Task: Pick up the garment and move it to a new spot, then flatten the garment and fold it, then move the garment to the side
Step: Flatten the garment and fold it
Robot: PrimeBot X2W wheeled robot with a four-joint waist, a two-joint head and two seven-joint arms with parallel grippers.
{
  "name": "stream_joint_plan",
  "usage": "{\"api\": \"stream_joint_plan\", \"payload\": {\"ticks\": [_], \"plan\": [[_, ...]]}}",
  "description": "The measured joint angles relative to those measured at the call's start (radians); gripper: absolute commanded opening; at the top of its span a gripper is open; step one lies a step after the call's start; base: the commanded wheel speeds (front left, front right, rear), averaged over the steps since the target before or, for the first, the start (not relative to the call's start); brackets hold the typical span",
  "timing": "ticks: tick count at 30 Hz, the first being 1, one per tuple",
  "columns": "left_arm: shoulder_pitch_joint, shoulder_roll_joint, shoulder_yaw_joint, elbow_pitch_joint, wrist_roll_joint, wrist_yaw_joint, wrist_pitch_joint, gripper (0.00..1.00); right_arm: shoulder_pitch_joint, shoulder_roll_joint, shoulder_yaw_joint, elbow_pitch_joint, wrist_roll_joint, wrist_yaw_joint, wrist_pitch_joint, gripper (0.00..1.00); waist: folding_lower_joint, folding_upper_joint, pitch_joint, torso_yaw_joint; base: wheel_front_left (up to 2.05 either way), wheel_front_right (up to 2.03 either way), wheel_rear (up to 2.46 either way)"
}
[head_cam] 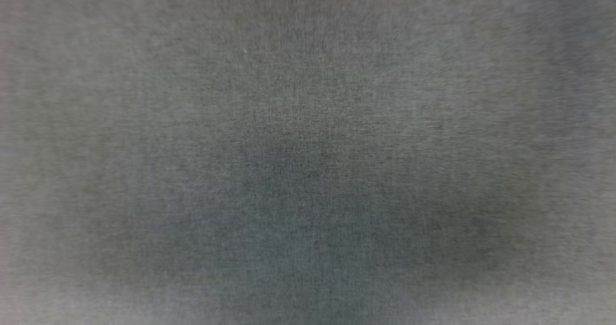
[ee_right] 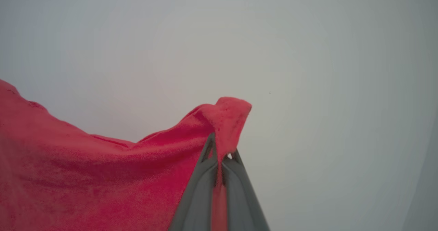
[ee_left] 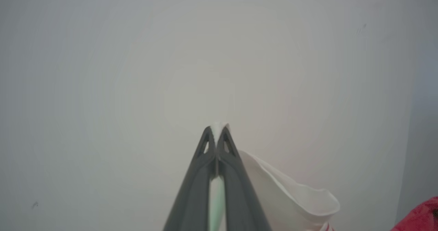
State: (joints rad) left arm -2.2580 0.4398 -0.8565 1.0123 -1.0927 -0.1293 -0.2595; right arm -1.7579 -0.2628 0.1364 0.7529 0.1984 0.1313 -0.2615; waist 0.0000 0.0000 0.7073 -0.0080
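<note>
As left jaws clamp a white sleeve (ee_left: 291, 196), right jaws clamp red cloth of one garment (ee_right: 85, 172).

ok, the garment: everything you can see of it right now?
The garment is soft, fuzzy-looking bright red cloth, draped in loose folds before a plain pale background. The right tool is shut on a red edge that flops over its tips. The left tool is shut on the white sleeve, which curls open; a bit of red-striped trim shows at its hem.
</note>
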Motion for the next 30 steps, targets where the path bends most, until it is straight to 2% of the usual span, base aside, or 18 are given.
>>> {"api": "stream_joint_plan", "payload": {"ticks": [5,10,14,22,27,30], "plan": [[0.007,0.006,0.054,-0.056,0.008,0.0,-0.002,0.0,0.017,0.044,-0.072,-0.013,-0.062,0.0,0.0,0.0,0.0,0.0,0.097,0.01,0.0,0.0,0.0],[0.098,0.001,0.071,-0.068,0.031,0.0,-0.002,0.0,0.065,0.081,-0.07,0.027,-0.093,0.0,0.0,0.0,0.0,0.0,0.163,0.029,0.0,0.0,0.0],[0.181,-0.012,0.071,-0.067,0.029,0.0,-0.002,0.0,0.093,0.087,-0.053,0.082,-0.083,0.0,0.0,0.0,0.0,0.0,0.174,0.056,0.0,0.0,0.0],[0.357,-0.01,0.0,-0.086,-0.023,0.0,-0.002,0.0,0.168,0.072,0.046,0.166,-0.011,0.0,0.0,0.0,0.0,0.0,0.108,0.089,0.0,0.0,0.0],[0.483,0.015,-0.104,-0.143,-0.054,0.0,0.061,0.0,0.25,0.036,0.122,0.184,0.119,0.0,0.0,0.0,0.0,0.0,0.038,0.106,0.0,0.0,0.0],[0.572,0.042,-0.165,-0.192,-0.077,0.0,0.091,0.0,0.327,0.007,0.207,0.18,0.193,0.0,0.007,0.0,0.0,0.0,-0.013,0.116,0.0,0.0,0.0]]}}
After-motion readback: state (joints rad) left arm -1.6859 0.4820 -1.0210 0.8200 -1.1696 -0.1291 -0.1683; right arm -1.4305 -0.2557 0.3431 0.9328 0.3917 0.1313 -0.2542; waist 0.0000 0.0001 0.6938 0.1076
